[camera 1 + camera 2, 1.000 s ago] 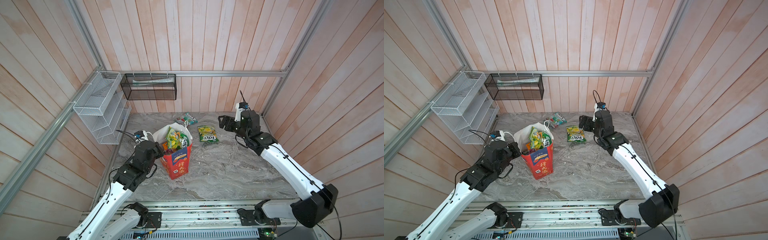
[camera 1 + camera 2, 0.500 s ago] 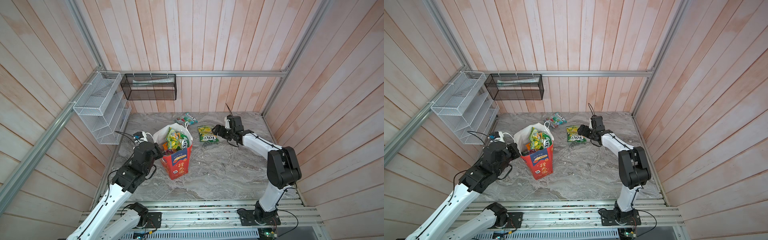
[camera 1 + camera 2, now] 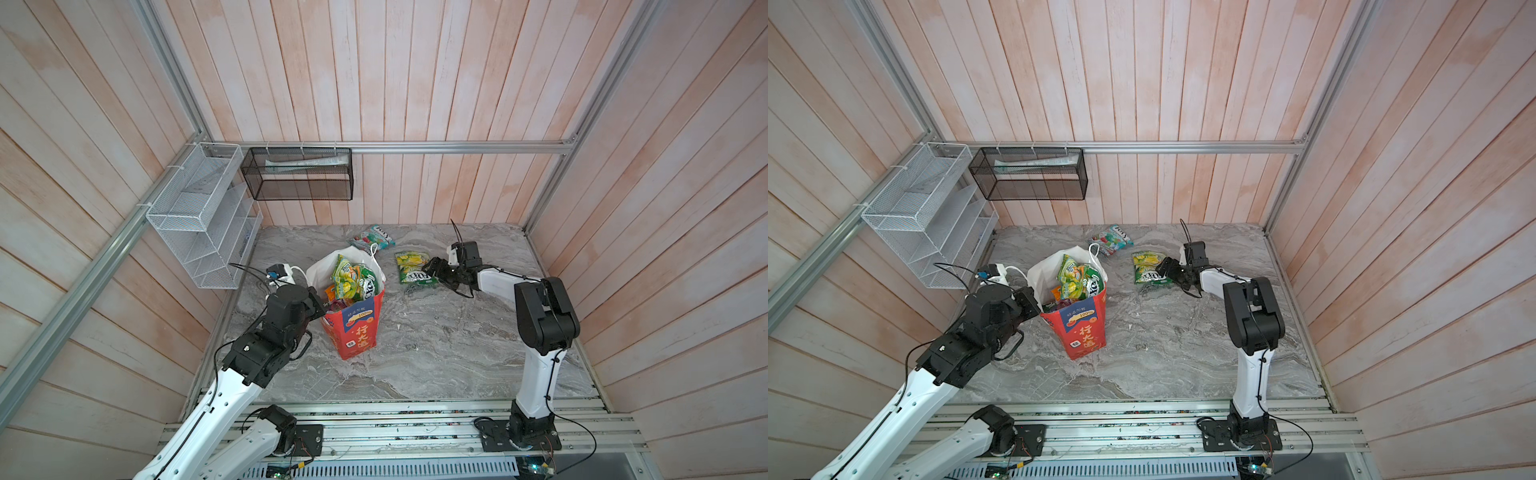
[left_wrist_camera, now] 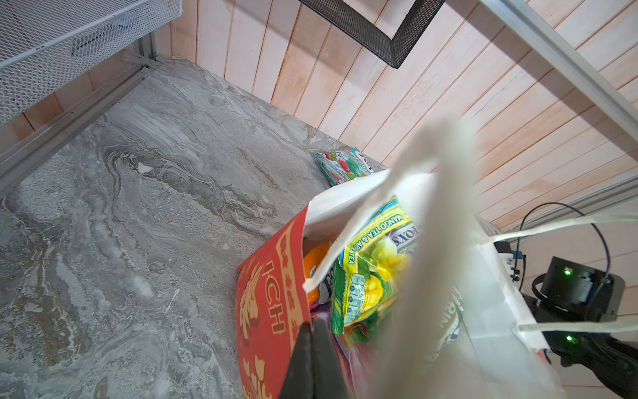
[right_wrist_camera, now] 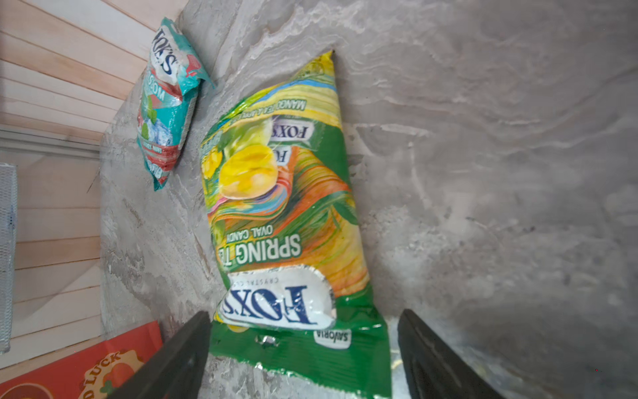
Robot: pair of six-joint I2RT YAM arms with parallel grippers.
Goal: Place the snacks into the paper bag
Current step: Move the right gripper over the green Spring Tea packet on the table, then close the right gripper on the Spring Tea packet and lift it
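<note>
As only wrist view shows, right end effector [image 5: 303, 312] straddles green pouch [image 5: 279, 193]

The left arm [image 3: 232, 399] is raised from the front rail and stretched inward, and the left gripper [image 3: 323, 306] is kept with its jaws pressed flat together, the dark fingers [image 4: 312, 359] being seen closed on one another in the left wrist view. The right arm [image 3: 538, 374] is stood upright on its base and folded sharply at the elbow, its forearm laid low toward the middle; the right gripper [image 3: 432, 270] is held wide open
</note>
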